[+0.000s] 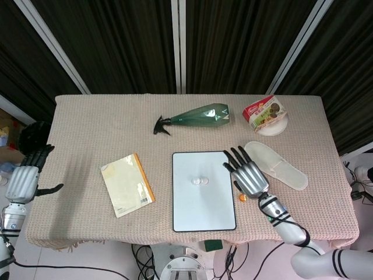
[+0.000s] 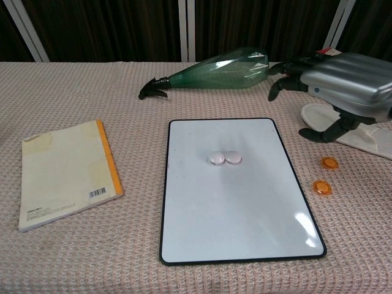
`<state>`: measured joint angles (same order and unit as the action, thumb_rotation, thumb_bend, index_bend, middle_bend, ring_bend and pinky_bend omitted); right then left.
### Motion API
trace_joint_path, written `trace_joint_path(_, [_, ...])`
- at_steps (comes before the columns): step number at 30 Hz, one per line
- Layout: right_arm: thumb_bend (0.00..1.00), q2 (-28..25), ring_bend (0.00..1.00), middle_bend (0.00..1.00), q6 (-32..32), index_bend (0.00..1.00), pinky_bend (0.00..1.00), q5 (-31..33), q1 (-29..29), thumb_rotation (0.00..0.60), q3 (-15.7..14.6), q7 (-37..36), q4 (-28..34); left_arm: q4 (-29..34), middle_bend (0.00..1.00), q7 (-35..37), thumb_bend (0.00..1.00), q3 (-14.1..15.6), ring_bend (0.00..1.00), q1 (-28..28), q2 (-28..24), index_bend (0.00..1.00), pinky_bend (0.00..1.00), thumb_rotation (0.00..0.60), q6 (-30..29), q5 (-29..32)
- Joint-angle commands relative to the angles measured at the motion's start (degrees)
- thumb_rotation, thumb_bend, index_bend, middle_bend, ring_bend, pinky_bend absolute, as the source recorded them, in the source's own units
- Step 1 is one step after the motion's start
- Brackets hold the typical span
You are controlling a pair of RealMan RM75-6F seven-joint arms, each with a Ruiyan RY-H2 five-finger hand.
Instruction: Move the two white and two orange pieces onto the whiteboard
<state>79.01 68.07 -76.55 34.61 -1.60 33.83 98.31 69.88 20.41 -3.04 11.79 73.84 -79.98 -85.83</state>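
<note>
Two white pieces [image 2: 224,158] are lying side by side, touching, on the whiteboard [image 2: 233,208], while two orange pieces [image 2: 326,175] are sitting on the tablecloth just off its right edge beneath the empty, spread-fingered right hand [image 2: 343,86]; the left hand [image 1: 26,175], also empty with fingers apart, is hanging off the table's left side.

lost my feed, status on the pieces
Right robot hand open above orange pieces, left idle off table. Two white pieces on whiteboard; both orange beside it. Nothing blocking.

Green spray bottle [image 1: 198,116] lying on its side, notebook [image 1: 127,184] with orange spine, white slipper [image 1: 280,167], snack box [image 1: 263,113] on white plate [image 1: 277,126], cloth-covered table [image 1: 87,128]
</note>
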Motion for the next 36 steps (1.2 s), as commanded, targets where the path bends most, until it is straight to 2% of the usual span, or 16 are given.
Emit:
trace_joint_path(1, [0.31,-2.4,0.0,0.03,0.8,0.33,0.0,0.3,-2.8,0.6,-2.3,-1.4,-0.2,0.1,0.08,-0.2,0.07,0.0,0.08,0.0,0.0,0.09,0.13,0.589,-0.1,-0.1])
trace_joint_path(6, [0.31,-1.4,0.0,0.03,-0.2,0.33,0.0,2.9,-4.9,0.6,-2.6,-2.5,-4.2,0.6,0.08,-0.6,0.07,0.1,0.08,-0.1,-0.2,0.09,0.13,0.592,-0.4,-0.3])
trace_joint_path(15, [0.3,3.3,0.0,0.02,-2.0,0.33,0.0,4.6,-6.2,0.6,-0.7,-5.2,-9.8,0.4,0.08,-0.3,0.06,0.2,0.08,0.0,-0.1,0.08,0.13,0.593,0.4,0.1])
trace_joint_path(27, [0.29,6.1,0.0,0.02,-4.0,0.34,0.0,4.9,-6.3,0.6,0.2,-2.0,-12.6,0.0,0.08,0.0,0.07,0.2,0.08,0.1,-0.1,0.08,0.13,0.592,1.0,0.3])
trace_joint_path(36, [0.3,6.7,0.0,0.03,-5.1,0.39,0.0,5.1,-6.1,0.6,1.0,-1.2,-13.1,0.4,0.08,-0.1,0.06,0.1,0.08,0.1,-0.4,0.09,0.13,0.592,0.9,0.4])
